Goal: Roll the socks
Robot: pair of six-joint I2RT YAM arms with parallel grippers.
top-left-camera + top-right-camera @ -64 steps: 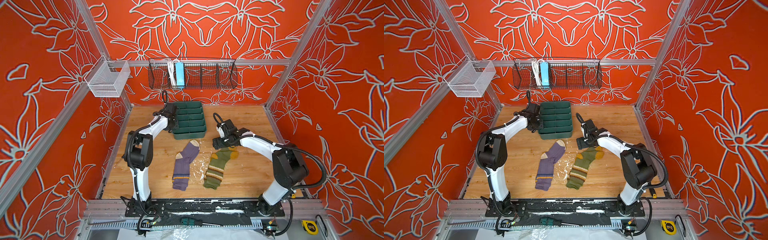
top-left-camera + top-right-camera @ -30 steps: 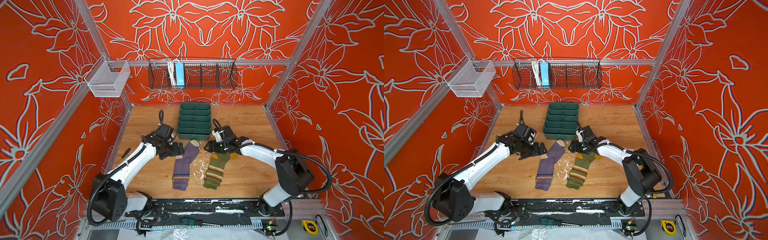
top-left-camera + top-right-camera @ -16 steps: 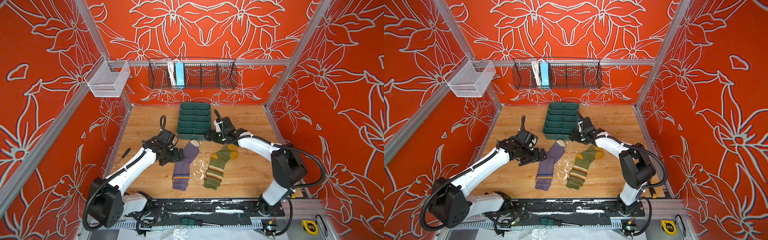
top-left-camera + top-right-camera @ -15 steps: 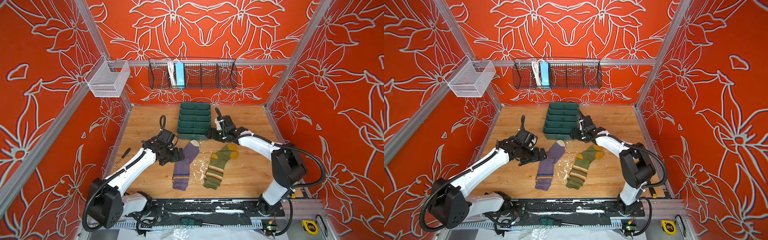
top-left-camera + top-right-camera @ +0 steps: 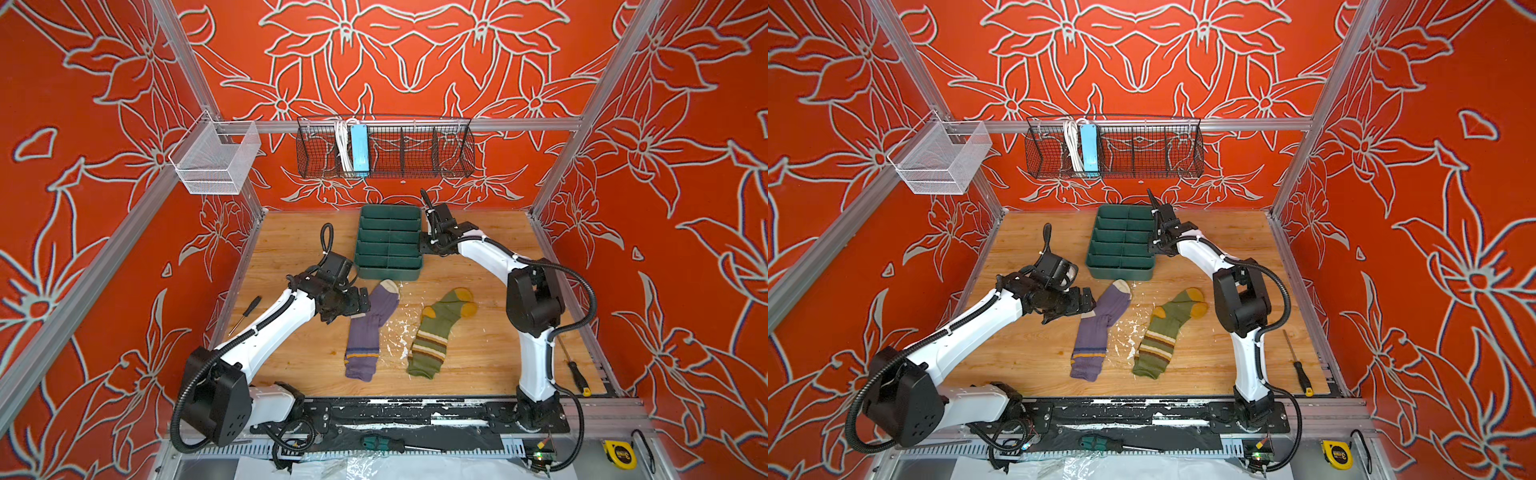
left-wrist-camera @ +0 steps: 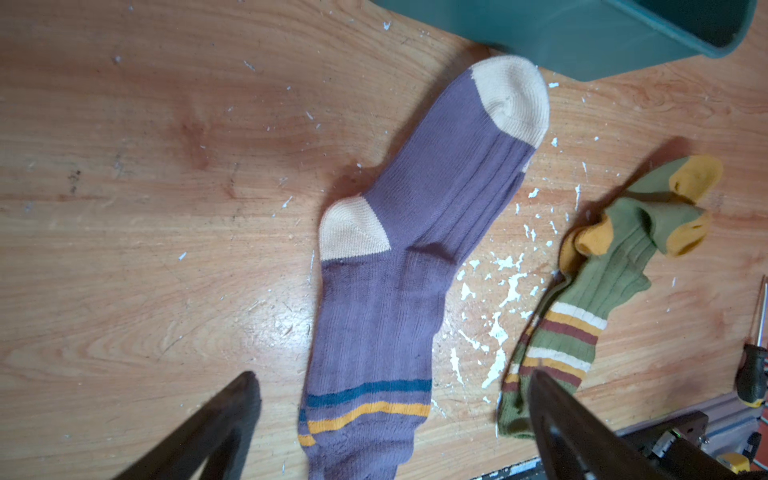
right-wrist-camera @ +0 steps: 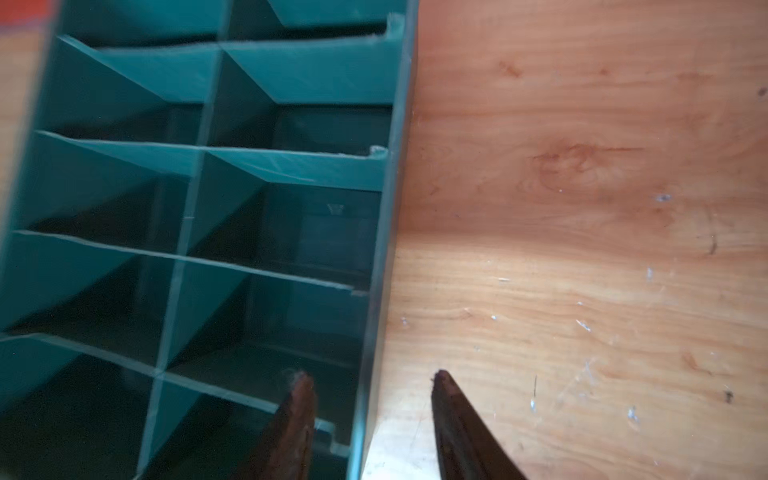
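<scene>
No legible text, label, brand or number anywhere in view.

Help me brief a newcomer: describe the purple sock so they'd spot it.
On the wooden table, before the green divided tray, two socks lie side by side. The purple sock, by the left claw, has cream toe and heel; the olive sock has mustard ones.

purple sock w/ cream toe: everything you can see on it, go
The purple ribbed knit sock lies flat and unrolled on the wooden table, bent slightly at the heel. Its cream toe points toward the green divided tray, close to it; the cream heel faces the left arm's side. A teal stripe and a mustard stripe ring the leg near the cuff. Between it and the olive sock lie white flecks. The open left gripper hovers over it, gripping nothing.
</scene>
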